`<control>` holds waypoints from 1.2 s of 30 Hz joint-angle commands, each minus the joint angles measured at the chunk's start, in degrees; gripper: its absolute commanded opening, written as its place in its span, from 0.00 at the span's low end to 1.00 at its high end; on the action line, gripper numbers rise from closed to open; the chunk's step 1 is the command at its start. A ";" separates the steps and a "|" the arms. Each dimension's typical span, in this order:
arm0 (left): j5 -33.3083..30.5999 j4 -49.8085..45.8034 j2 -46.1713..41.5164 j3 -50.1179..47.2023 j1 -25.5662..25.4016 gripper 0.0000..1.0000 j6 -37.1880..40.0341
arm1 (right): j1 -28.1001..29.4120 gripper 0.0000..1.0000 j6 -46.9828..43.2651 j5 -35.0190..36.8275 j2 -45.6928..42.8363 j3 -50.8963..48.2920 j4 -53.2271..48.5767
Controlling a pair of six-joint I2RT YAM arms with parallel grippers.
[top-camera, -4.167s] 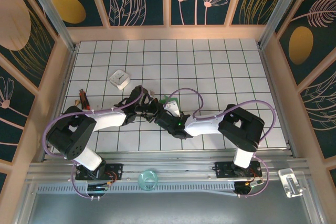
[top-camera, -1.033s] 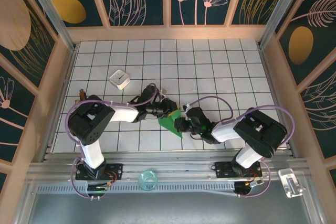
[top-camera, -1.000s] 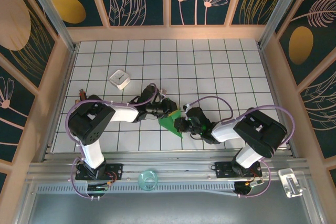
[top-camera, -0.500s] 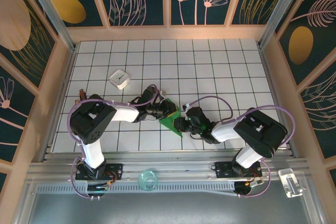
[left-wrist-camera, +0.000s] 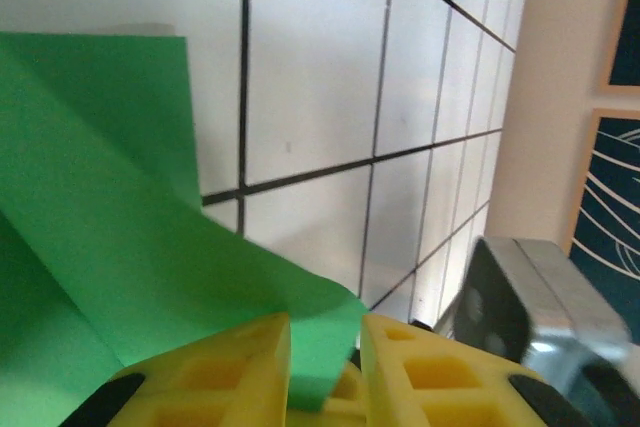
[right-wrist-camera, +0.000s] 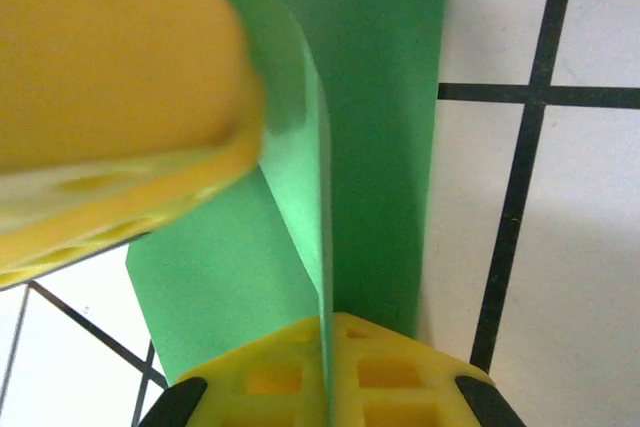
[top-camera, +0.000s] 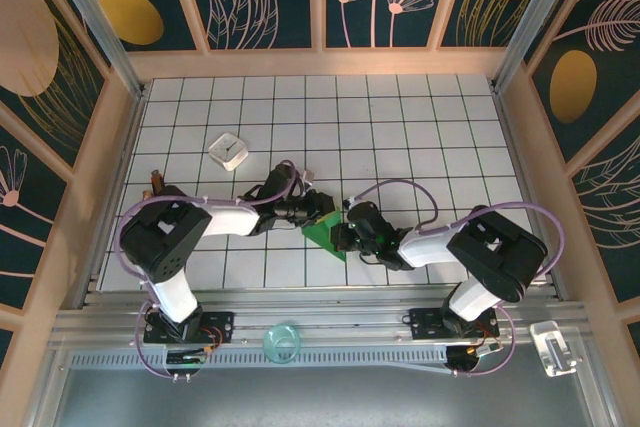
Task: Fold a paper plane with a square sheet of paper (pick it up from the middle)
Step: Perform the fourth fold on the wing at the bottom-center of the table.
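Note:
The square sheet of paper [top-camera: 322,238] is bright green, folded and creased, and lies on the white tiles between both arms. My right gripper [top-camera: 339,236] is at its right edge. In the right wrist view that gripper [right-wrist-camera: 327,323] is shut on a raised fold of the paper [right-wrist-camera: 385,97], a thin green edge pinched between the yellow fingers. My left gripper [top-camera: 322,211] reaches in from the upper left. In the left wrist view its jaws [left-wrist-camera: 325,333] stand narrowly apart, with a curved flap of the paper [left-wrist-camera: 100,197] in the gap.
A small white square box [top-camera: 229,150] sits on the tiles at the back left. A small reddish-brown object [top-camera: 157,184] lies by the left wall. A teal round object [top-camera: 281,340] and a clear piece [top-camera: 553,345] rest on the near rail. Wooden walls enclose the table.
Since the oldest frame both grippers have shifted right and more of the green paper has come into sight. Over the last second the left arm's elbow swung outward; the grippers and paper barely moved.

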 commanded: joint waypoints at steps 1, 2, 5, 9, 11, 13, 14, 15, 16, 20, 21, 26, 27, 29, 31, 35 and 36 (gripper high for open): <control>-0.42 0.00 -4.63 -3.28 1.17 0.26 -0.80 | 2.03 0.04 -2.10 6.94 1.60 2.33 -10.17; -0.85 0.18 -6.05 -4.69 1.74 0.26 -1.21 | 2.55 0.04 -2.09 8.08 1.99 3.00 -11.21; -2.64 -1.74 -10.49 -8.50 3.54 0.26 -1.53 | 3.91 0.04 -1.84 10.19 3.01 4.15 -12.99; -5.37 -4.50 -13.37 -12.38 5.25 0.21 -1.09 | 4.95 0.06 -1.93 11.64 3.72 5.50 -14.30; -5.33 -5.24 -12.08 -12.21 5.35 0.19 0.01 | 5.12 0.07 -2.01 11.76 3.67 5.81 -14.57; -4.61 -4.96 -10.02 -11.98 5.32 0.16 0.68 | 5.14 0.08 -2.22 11.67 3.28 6.08 -14.66; -4.21 -4.15 -9.01 -11.90 5.34 0.15 0.75 | 5.11 0.09 -2.27 11.44 3.07 6.19 -14.63; -3.74 -3.54 -8.08 -11.59 5.33 0.14 0.86 | 5.10 0.09 -2.36 11.20 2.76 6.31 -14.66; -3.38 -3.31 -7.34 -11.13 5.29 0.14 1.29 | 5.16 0.10 -2.36 10.85 2.46 6.37 -14.55; -2.65 -3.28 -4.99 -9.31 5.33 0.13 2.96 | 5.14 0.10 -2.36 9.84 2.05 6.99 -14.68; -2.54 -3.51 -4.37 -9.01 5.27 0.12 3.38 | 5.02 0.10 -2.28 9.66 1.97 7.16 -14.77; -1.86 -3.50 -1.81 -8.78 5.26 0.10 4.25 | 4.76 0.11 -2.09 8.39 0.80 7.51 -14.81; -2.09 -3.88 -1.54 -8.78 5.29 0.10 4.63 | 4.66 0.12 -2.09 8.04 0.45 7.68 -14.80; -2.29 -4.46 -1.24 -8.99 5.27 0.09 5.13 | 4.42 0.12 -2.07 7.35 -0.08 7.96 -15.01; -2.54 -4.80 -1.20 -8.99 5.34 0.09 5.62 | 4.23 0.13 -2.10 6.94 -0.55 8.21 -15.11; -2.49 -5.13 0.34 -9.06 5.26 0.08 6.05 | 3.78 0.13 -2.09 6.40 -1.24 8.33 -15.45; -2.51 -5.08 0.46 -9.09 5.24 0.08 6.05 | 3.80 0.13 -2.09 6.27 -1.35 8.32 -15.45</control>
